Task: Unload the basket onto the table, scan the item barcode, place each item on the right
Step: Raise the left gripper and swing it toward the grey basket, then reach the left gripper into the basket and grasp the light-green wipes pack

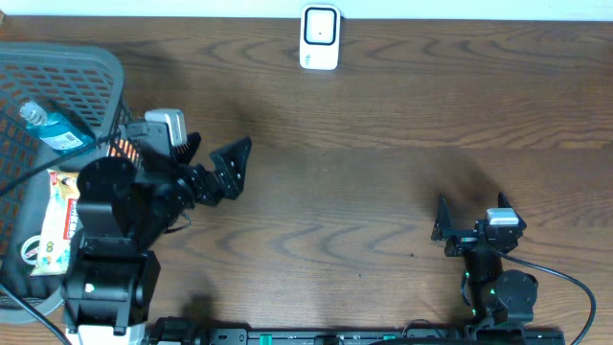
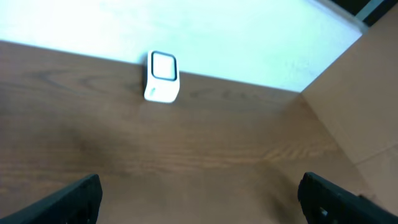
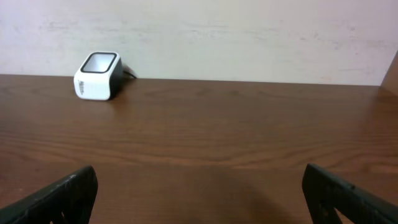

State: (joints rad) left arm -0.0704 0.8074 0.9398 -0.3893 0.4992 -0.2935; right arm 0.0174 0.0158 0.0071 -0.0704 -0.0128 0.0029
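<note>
The left tool (image 1: 213,155) and right tool (image 1: 472,222) are both hanging with jaws apart and empty over the tabletop (image 1: 364,182), while the packet (image 1: 62,206) is lying in the basket (image 1: 67,67) at left, probably light, soft and slippery, best pinched by its edge.

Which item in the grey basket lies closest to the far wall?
The clear bottle of blue liquid, at the basket's back end; the printed packet lies nearer the front.

White scanner (image 1: 319,36) with black face, brown wood-grain table (image 1: 383,192), grey basket (image 1: 57,72), blue bottle (image 1: 56,126)
</note>
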